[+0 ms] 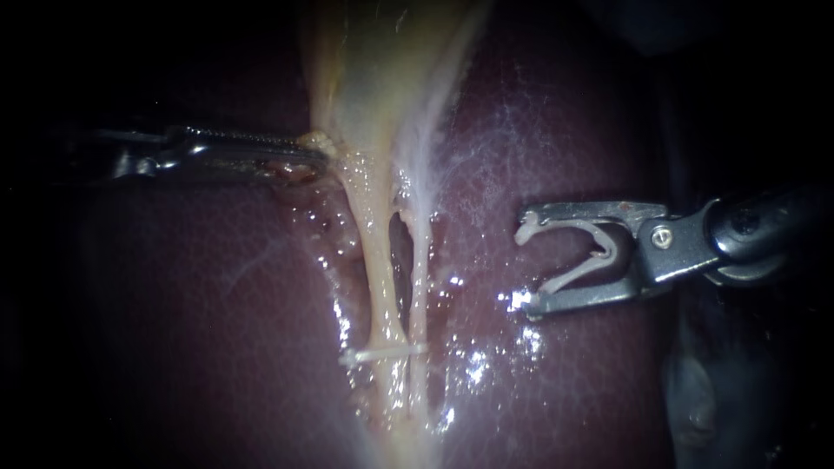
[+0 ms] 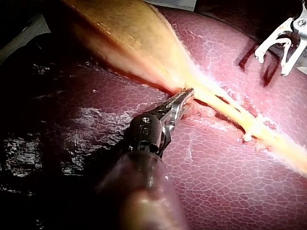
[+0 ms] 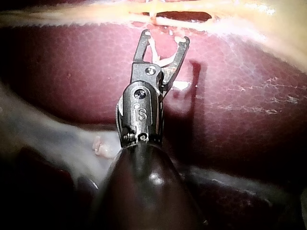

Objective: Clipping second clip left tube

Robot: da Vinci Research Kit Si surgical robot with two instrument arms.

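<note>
While your left instrument (image 1: 320, 155) clamps the yellow gallbladder (image 1: 382, 69) upper left, bring the right instrument (image 1: 526, 267) (mid-right, jaws gripping an open white clip (image 1: 586, 252)) onto the pale left tube (image 1: 380, 260).

**Maroon, cream, white and silver**

The glossy, lobed liver (image 1: 217, 347) is dark maroon, netted with fine paler cells and whitish veiling. The tapering gallbladder (image 1: 382, 61) is yellow-tan and the left tube (image 1: 380, 260) cream. The thin closed clip (image 1: 382, 353) and the open V-shaped clip (image 1: 578, 252) are white. The slender metal left instrument (image 1: 321, 156) and right instrument (image 1: 526, 265) are silver-grey.
</note>
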